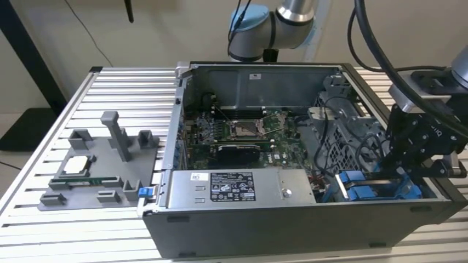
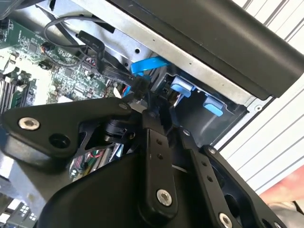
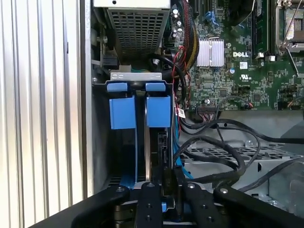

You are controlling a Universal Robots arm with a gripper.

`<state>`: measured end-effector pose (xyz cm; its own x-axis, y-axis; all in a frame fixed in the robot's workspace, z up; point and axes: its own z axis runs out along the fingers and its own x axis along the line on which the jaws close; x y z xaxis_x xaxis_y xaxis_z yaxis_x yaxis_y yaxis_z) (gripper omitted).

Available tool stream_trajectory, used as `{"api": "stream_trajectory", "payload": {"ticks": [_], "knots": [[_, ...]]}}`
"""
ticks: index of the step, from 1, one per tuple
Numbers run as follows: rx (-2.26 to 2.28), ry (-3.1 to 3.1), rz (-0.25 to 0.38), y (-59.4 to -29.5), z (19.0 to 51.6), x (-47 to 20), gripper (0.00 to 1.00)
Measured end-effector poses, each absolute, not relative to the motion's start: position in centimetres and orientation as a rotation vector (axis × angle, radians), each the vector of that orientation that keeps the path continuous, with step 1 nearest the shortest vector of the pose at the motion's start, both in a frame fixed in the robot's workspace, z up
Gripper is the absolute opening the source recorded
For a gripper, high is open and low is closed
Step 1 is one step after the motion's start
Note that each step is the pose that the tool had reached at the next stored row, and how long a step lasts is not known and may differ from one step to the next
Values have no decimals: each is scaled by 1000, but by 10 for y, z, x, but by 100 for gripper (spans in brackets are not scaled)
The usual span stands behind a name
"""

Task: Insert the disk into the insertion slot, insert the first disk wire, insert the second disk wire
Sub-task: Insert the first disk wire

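Now the gripper point(image 3: 167, 190) looks to have its jaws pinched on a black wire point(image 2: 135, 86) at the slot point(image 3: 118, 152). Light, floppy cord, stiff plug: hold the plug.

The arm point(image 1: 252, 33) stands behind the computer case point(image 1: 292, 233), its grey joint point(image 1: 296, 11) above the case's back wall. Its wrist point(image 1: 431, 82) sits over the case's end on the exterior view's right, pointing down. The pincer point(image 1: 398, 164) (black, all bolted linkages) hangs dipped just inside the case's rim there.

Gripper point(image 2: 142, 102) (black) beside blue tabs point(image 2: 181, 88)
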<state>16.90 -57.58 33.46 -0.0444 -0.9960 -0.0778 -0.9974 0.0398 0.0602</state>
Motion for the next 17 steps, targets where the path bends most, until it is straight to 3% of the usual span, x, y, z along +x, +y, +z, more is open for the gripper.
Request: {"api": "stream_trajectory", "payload": {"ticks": [9, 17], "knots": [[-2161, 2254, 153, -576, 327, 169, 100], [-2162, 2255, 153, -576, 346, 169, 100]]}}
